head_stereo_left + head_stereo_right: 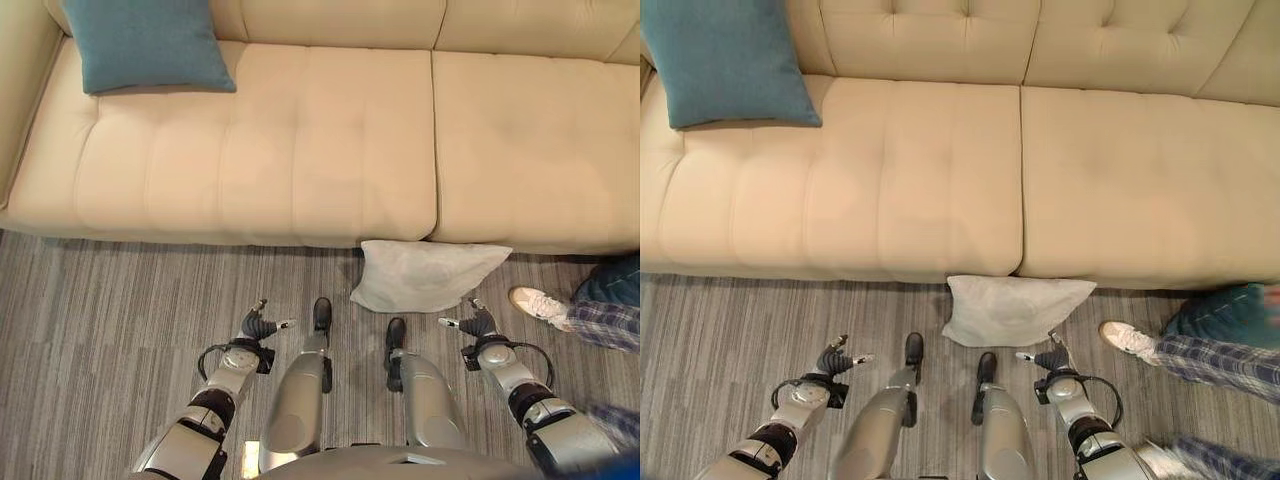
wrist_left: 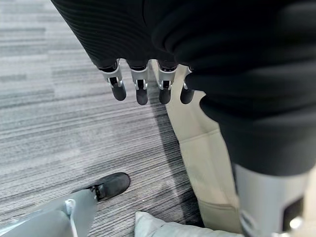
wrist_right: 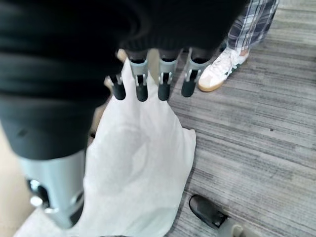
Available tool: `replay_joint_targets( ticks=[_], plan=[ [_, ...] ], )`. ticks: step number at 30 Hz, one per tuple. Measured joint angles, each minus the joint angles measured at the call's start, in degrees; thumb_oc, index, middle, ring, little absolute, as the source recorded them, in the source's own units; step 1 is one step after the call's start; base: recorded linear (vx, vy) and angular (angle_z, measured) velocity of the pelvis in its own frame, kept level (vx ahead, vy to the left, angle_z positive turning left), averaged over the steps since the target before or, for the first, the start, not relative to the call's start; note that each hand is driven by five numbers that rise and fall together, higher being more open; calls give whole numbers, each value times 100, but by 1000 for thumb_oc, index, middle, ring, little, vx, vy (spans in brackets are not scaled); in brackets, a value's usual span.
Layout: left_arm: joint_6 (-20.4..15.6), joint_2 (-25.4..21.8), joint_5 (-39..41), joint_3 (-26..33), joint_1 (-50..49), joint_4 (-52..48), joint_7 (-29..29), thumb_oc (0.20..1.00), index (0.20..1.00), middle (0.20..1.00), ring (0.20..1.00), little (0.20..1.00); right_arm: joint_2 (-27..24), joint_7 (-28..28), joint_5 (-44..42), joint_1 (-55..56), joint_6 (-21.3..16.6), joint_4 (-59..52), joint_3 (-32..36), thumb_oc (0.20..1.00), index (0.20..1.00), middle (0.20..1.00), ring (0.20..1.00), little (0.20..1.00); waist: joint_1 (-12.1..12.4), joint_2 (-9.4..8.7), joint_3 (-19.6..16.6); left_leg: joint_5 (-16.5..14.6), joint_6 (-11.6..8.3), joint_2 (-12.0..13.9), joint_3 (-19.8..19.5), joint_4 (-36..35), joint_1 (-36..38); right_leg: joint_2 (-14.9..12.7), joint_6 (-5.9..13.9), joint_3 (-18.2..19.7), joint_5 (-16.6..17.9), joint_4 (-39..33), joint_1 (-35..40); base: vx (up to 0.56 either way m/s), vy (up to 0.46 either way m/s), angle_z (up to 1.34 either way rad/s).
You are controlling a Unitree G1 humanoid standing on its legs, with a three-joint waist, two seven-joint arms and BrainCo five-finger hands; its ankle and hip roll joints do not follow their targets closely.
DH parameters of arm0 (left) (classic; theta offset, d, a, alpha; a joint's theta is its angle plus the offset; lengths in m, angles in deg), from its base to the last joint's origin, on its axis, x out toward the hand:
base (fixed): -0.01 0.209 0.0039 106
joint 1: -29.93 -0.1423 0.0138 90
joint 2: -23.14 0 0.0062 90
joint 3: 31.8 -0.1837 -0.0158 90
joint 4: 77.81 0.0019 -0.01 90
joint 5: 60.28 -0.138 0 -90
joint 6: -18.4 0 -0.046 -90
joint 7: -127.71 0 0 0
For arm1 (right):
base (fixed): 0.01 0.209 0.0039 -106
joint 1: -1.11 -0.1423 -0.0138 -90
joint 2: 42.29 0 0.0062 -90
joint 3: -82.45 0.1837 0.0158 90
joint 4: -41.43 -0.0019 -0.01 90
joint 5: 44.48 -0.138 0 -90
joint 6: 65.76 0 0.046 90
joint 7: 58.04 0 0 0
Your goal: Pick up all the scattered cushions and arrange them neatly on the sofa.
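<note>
Right hand [image 1: 478, 322] sits at lower right of the left eye view, above the carpet [image 1: 100, 310], fingers relaxed and spread, grasping nothing. Its wrist view shows the fingers [image 3: 163, 86] hanging straight over the white cushion [image 3: 138, 168], apart from it; whether the tips touch the fabric cannot be told. Left hand [image 1: 258, 324] sits at lower left centre, also above the carpet, fingers loose and extended, empty. In its wrist view the fingers [image 2: 141, 89] point down toward the carpet beside the sofa's front edge.

White cushion [image 1: 425, 272] lies on the floor just below centre of the frame, propped up, its far edge leaning against the sofa [image 1: 300, 150] front under the seam between the two seat pads. It lies just beside the right hand and further from the left hand.

Blue cushion [image 1: 145, 42] is at upper left, on the sofa seat, leaning against the backrest near the left armrest. The beige sofa spans the upper half of the frame, with two tufted seat pads.

A person's white shoe [image 1: 535, 303] and plaid trouser leg [image 1: 605, 322] show at the right edge, on the carpet, near the right hand and the white cushion's right corner.
</note>
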Motion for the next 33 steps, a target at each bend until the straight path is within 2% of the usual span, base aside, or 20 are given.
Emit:
replay_joint_targets(
  ticks=[1,5,7,10,11,12,13,14,16,17,19,20,22,24,26,27,28,30,32,33],
  plan=[
    [3,8,-2,2,-125,-1,-8,1000,1000,1000,1000,1000,2,5,2,141,-2,32,-8,1000,1000,1000,1000,1000,-4,-3,-228,1,-1,32,-43,-30,108,48,-2,-51,-3,-133,182,65,-268,17],
    [5,-7,-5,8,-501,-26,-26,1000,1000,1000,1000,1000,4,63,29,443,-5,105,-19,1000,1000,1000,1000,1000,-15,-22,-668,8,-162,213,-195,-224,562,318,-31,-212,24,-676,861,6,-217,15],
    [19,20,-7,57,-598,87,-59,1000,1000,1000,1000,1000,5,117,217,527,0,335,-23,1000,1000,1000,1000,1000,45,-7,-785,125,-444,451,-395,-261,578,606,-191,-356,79,-856,1022,-33,-246,28],
    [57,52,-23,54,-647,346,-101,1000,1000,1000,1000,1000,-13,141,226,568,2,519,-13,1000,1000,1000,1000,1000,87,40,-786,228,-669,614,-527,-177,536,801,-417,-468,-17,-736,1041,-44,-94,28],
    [79,71,-60,31,-679,410,-165,1000,1000,1000,1000,1000,-56,172,227,710,8,535,-8,1000,1000,1000,1000,1000,62,88,-824,318,-936,690,-396,-163,425,857,-642,-644,-115,-592,988,-57,-82,59],
    [88,72,-79,38,-659,476,-201,1000,1000,1000,1000,1000,-61,178,226,840,11,563,9,1000,1000,1000,1000,1000,35,48,-831,-156,-703,799,53,-21,322,782,-892,-847,-76,-586,936,27,-51,75],
    [143,3,-135,71,-608,659,-243,1000,1000,1000,1000,1000,50,234,226,874,45,632,4,1000,1000,1000,1000,1000,31,-314,-813,-295,-528,642,823,537,209,433,-946,-877,-41,-699,906,114,-17,58],
    [167,54,-242,132,-638,836,-271,1000,1000,1000,1000,1000,31,255,226,892,64,685,10,1000,1000,1000,1000,1000,-25,-338,-830,-362,-529,490,873,724,331,358,-883,-845,5,-869,991,113,-4,49],
    [189,198,-337,227,-737,1141,-276,1000,1000,1000,1000,1000,-46,278,226,918,75,851,24,1000,1000,1000,1000,1000,-123,-229,-884,-412,-471,308,878,679,792,339,-715,-842,115,-984,1119,56,27,22],
    [210,271,-344,223,-771,1217,-282,1000,1000,1000,1000,1000,-94,282,226,971,83,850,56,1000,1000,1000,1000,1000,-134,-63,-951,-504,-387,235,957,438,999,387,-684,-857,134,-992,1113,105,84,12],
    [209,270,-355,240,-796,1187,-296,1000,1000,1000,1000,1000,-104,296,227,968,81,816,111,1000,1000,1000,1000,1000,-83,109,-960,-632,-207,262,982,204,1048,470,-631,-854,161,-925,998,113,77,-3],
    [212,268,-408,305,-815,1197,-295,1000,1000,1000,1000,1000,-95,300,227,949,81,809,120,1000,1000,1000,1000,1000,-72,116,-964,-693,-97,257,954,137,1060,495,-572,-831,199,-914,963,102,60,-16],
    [257,202,-458,428,-819,1202,-295,1000,1000,1000,1000,1000,-21,312,229,897,82,808,176,1000,1000,1000,1000,1000,-68,12,-918,-685,-2,230,982,24,1168,425,-467,-799,191,-775,927,118,95,-6],
    [269,177,-458,446,-817,1172,-297,1000,1000,1000,1000,1000,-20,335,237,868,85,797,182,1000,1000,1000,1000,1000,-44,-83,-917,-706,46,99,999,-1,1169,330,-410,-765,163,-633,818,99,118,-7],
    [274,144,-456,609,-832,1090,-296,1000,1000,1000,1000,1000,-10,365,294,800,101,701,184,1000,1000,1000,1000,1000,-20,-134,-844,-709,197,49,1143,-156,1268,203,-232,-648,166,-256,601,123,136,-35],
    [274,119,-456,678,-802,1050,-294,1000,1000,1000,1000,1000,-4,379,392,718,123,684,180,1000,1000,1000,1000,1000,14,-77,-712,-683,299,5,1215,-292,1464,107,-25,-631,295,376,385,116,86,-34],
    [273,90,-459,670,-724,1008,-284,1000,1000,1000,1000,1000,5,397,448,663,135,619,168,1000,1000,1000,1000,1000,8,4,-621,-730,377,91,1258,-295,1561,10,317,-581,282,817,191,95,-1,-18],
    [267,7,-458,655,-692,987,-261,1000,1000,1000,1000,1000,42,418,449,687,152,595,152,1000,1000,1000,1000,1000,11,-3,-612,-770,390,38,1259,-304,1572,-222,517,-431,119,1220,-20,71,-54,4],
    [269,-43,-458,667,-668,963,-260,1000,1000,1000,1000,1000,45,420,449,688,179,515,153,1000,1000,1000,1000,1000,27,-48,-607,-772,399,-33,1281,-318,1558,-447,497,-335,106,860,8,83,-62,1],
    [271,-51,-459,658,-667,966,-260,1000,1000,1000,1000,1000,61,422,449,683,181,463,158,1000,1000,1000,1000,1000,23,-75,-619,-731,446,-40,1244,-342,1574,-533,494,-268,125,331,158,138,-109,-7]
  ],
)
